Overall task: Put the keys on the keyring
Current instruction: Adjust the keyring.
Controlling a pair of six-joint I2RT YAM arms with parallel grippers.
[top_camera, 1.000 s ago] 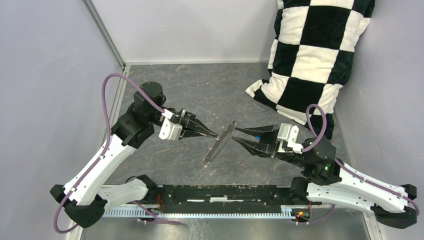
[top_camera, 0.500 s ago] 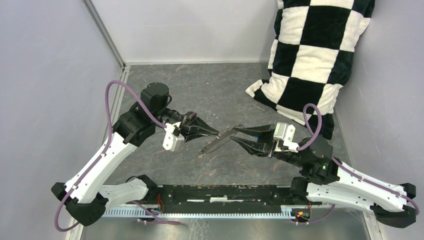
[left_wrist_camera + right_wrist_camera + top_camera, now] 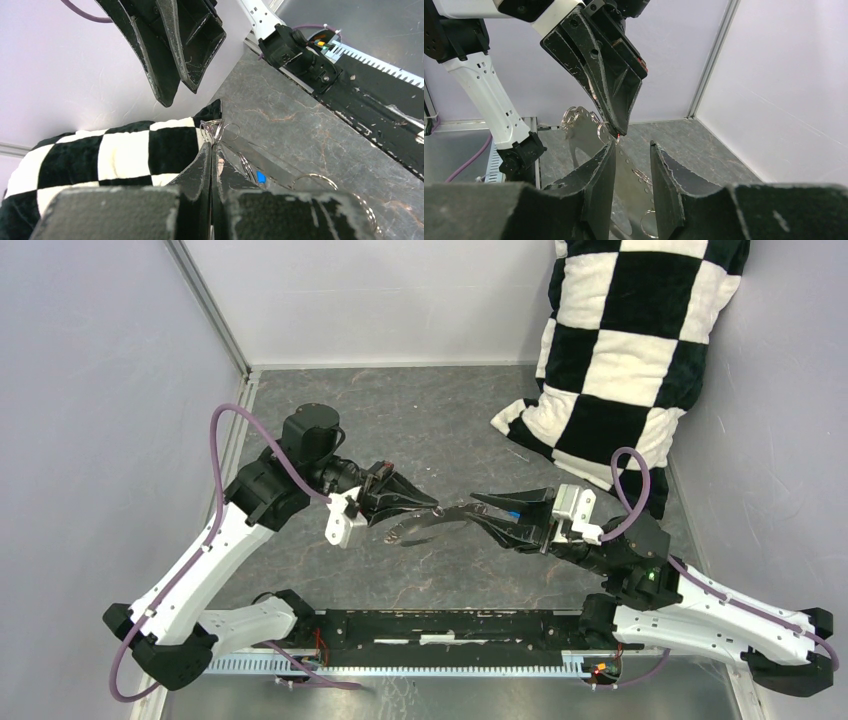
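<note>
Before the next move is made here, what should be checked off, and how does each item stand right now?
1. Left gripper shut on a small ring: ok.
2. Right gripper jaws apart: ok.
3. Holed metal strip runs below the right fingers; whether they touch it: cannot tell.
4. Blue key threaded onto a ring: cannot tell.

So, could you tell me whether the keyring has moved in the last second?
Yes. The keyring has swung from steep to nearly level, its near end now farther from the base rail.
</note>
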